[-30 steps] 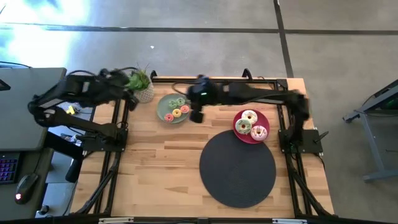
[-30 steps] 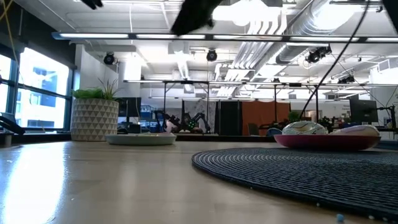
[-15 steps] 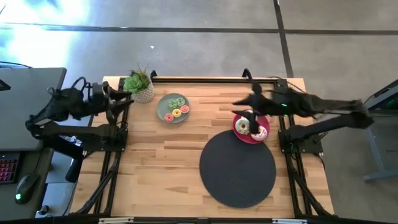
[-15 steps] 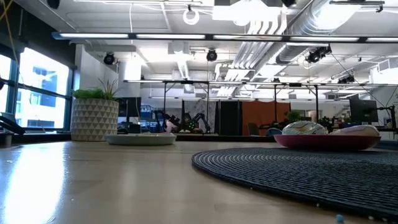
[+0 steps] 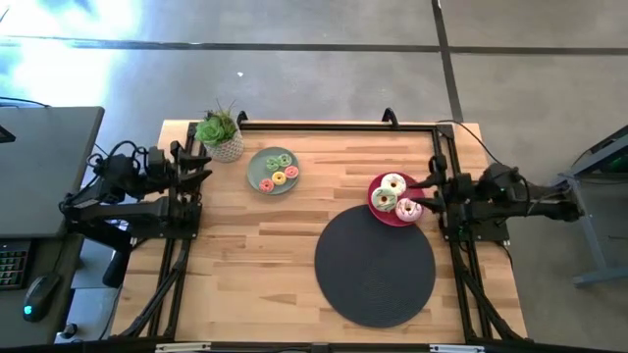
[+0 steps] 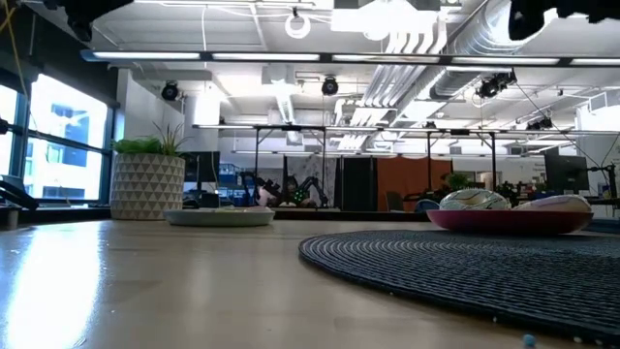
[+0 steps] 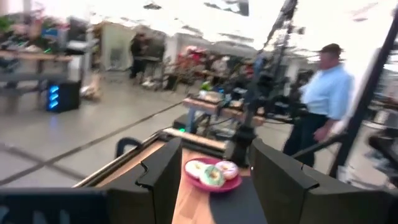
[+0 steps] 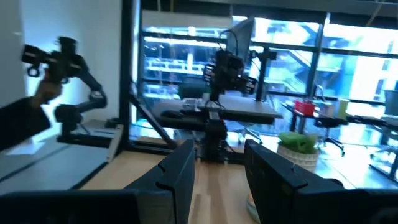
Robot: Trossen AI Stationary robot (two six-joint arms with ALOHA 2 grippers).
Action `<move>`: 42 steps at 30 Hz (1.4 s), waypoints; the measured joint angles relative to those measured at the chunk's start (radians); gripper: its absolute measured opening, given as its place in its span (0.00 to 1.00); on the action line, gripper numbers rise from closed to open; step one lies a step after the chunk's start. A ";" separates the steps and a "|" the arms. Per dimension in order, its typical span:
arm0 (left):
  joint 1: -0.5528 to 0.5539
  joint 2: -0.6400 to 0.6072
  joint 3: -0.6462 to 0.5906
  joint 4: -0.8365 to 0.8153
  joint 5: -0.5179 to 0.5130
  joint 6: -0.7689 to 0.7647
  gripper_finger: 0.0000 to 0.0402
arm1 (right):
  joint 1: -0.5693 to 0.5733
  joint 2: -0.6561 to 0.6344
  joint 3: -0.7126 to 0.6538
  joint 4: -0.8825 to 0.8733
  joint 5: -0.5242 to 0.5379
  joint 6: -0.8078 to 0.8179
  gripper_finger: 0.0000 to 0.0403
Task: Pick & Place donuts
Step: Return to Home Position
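**A:** Where do the donuts sit?

**B:** All on plates. The green plate point(image 5: 256, 167) lies on the tabletop point(image 5: 255, 255) just beside the plant point(image 5: 220, 132), toward the left arm's side. It carries the five small ones, close together: two green donuts point(image 5: 273, 163), a red donut point(image 5: 291, 172), a yellow donut point(image 5: 278, 177) and a salmon donut point(image 5: 265, 184).

**A:** And the three larger ones?

**B:** On the pink plate point(image 5: 392, 220), toward the right arm's side. The white donut point(image 5: 393, 183), the white-green donut point(image 5: 384, 200) and the sprinkled pink donut point(image 5: 409, 209) lie bunched against one another. That plate sits at the rim of the round black mat point(image 5: 375, 270) (whether it overlaps the mat, I can't tell).

**A:** What about the hands?

**B:** The left hand point(image 5: 199, 167) hangs at the tabletop's left edge, its arm folded over its base. Its fingers are spread with nothing between them. Its wrist view looks through the gap to the pink plate far across, and a person point(image 7: 320, 102) in a light blue shirt stands in the room beyond.

**A:** The right one?

**B:** The right hand point(image 5: 429, 186) is at the right edge, just beside the pink plate as seen from above, arm folded too. Its fingers are also spread and empty, and its wrist view faces the plant across the tabletop.
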 joint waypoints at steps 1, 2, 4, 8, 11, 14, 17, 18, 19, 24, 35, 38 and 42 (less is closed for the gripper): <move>0.000 -0.009 -0.011 0.013 0.016 0.012 0.45 | 0.000 -0.032 -0.021 0.002 -0.013 0.001 0.32; 0.000 -0.010 -0.019 0.037 0.030 0.021 0.45 | 0.000 -0.061 -0.041 -0.001 -0.025 0.006 0.32; 0.000 -0.010 -0.027 0.049 0.044 0.040 0.45 | 0.000 -0.109 -0.074 0.008 -0.034 0.008 0.32; 0.000 -0.009 -0.072 0.086 0.053 0.049 0.45 | 0.000 -0.181 -0.143 0.018 -0.024 0.007 0.32; 0.000 -0.009 -0.126 0.173 0.057 0.049 0.45 | 0.000 -0.218 -0.197 0.062 -0.025 -0.008 0.32; 0.000 -0.008 -0.190 0.269 0.108 0.071 0.45 | 0.000 -0.237 -0.249 0.120 -0.024 -0.015 0.32; 0.000 -0.008 -0.253 0.348 0.140 0.074 0.45 | 0.000 -0.237 -0.289 0.155 -0.026 -0.014 0.32; 0.000 -0.008 -0.269 0.372 0.140 0.074 0.45 | 0.000 -0.236 -0.304 0.170 -0.026 -0.013 0.32; 0.000 -0.008 -0.286 0.388 0.140 0.074 0.45 | 0.000 -0.235 -0.319 0.185 -0.026 -0.013 0.32; 0.000 -0.008 -0.360 0.437 0.140 0.063 0.45 | 0.000 -0.236 -0.375 0.275 -0.026 -0.003 0.32; 0.000 -0.007 -0.485 0.514 0.140 0.036 0.45 | -0.001 -0.231 -0.378 0.267 0.026 0.001 0.32; 0.000 -0.007 -0.490 0.508 0.140 0.036 0.45 | -0.001 -0.231 -0.378 0.259 0.047 0.001 0.32; 0.000 -0.007 -0.490 0.442 0.140 0.036 0.45 | -0.001 -0.231 -0.378 0.257 0.053 0.001 0.32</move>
